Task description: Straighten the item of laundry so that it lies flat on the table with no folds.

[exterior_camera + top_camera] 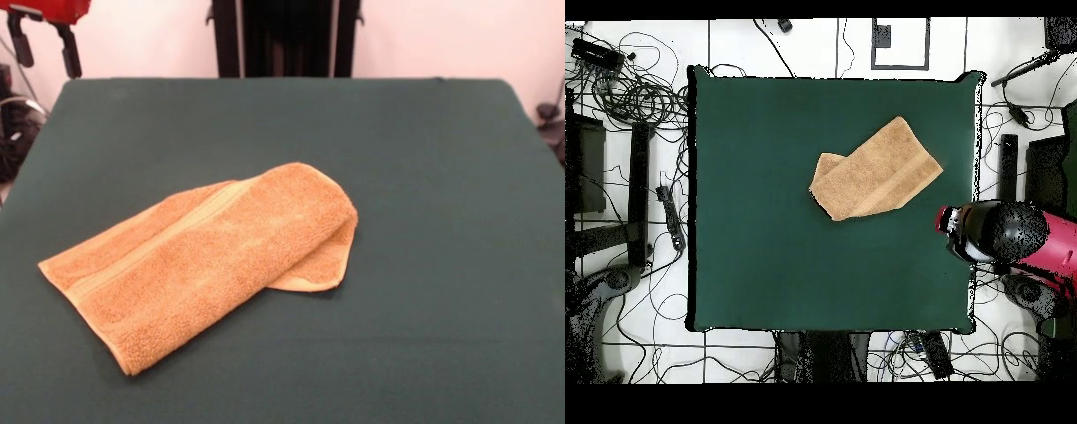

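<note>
The golden-tan towel (207, 261) lies on the dark green table (424, 177), left of the middle in the front view. It is folded: its right end is doubled over, and a lower layer with a hem (320, 269) sticks out beneath. A woven band (163, 237) runs along its length. No white tag shows. In the overhead view the towel (877, 170) lies diagonally in the table's (765, 220) upper right part. My gripper (42, 49) hangs off the table's far left corner, well away from the towel, fingers apart and empty. In the overhead view the arm (995, 232) sits over the table's right edge.
The robot's black pedestal (287, 35) stands behind the table's far edge. Cables and black equipment (635, 190) lie on the floor around the table. A black stand (552, 119) shows at the right edge.
</note>
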### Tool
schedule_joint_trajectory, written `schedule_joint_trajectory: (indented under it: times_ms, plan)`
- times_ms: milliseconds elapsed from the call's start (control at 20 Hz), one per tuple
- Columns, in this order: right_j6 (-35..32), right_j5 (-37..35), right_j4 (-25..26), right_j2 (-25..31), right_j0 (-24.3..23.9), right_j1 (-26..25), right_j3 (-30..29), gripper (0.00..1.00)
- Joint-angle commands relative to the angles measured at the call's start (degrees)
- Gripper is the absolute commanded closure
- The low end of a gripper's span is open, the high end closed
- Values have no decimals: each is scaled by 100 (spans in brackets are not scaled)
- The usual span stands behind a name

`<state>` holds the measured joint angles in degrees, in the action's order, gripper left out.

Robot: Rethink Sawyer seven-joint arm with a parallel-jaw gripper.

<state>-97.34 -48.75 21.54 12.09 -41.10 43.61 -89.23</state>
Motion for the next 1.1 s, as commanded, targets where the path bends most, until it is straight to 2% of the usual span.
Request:
schedule_joint_trajectory:
  times_ms: [50,650,1100]
  plan:
    - [779,-417,-173,742,157,-113,-429,0]
    - [827,-428,-155,774,131,-134,-407,0]
    - [654,-616,-208,822,293,-414,278,0]
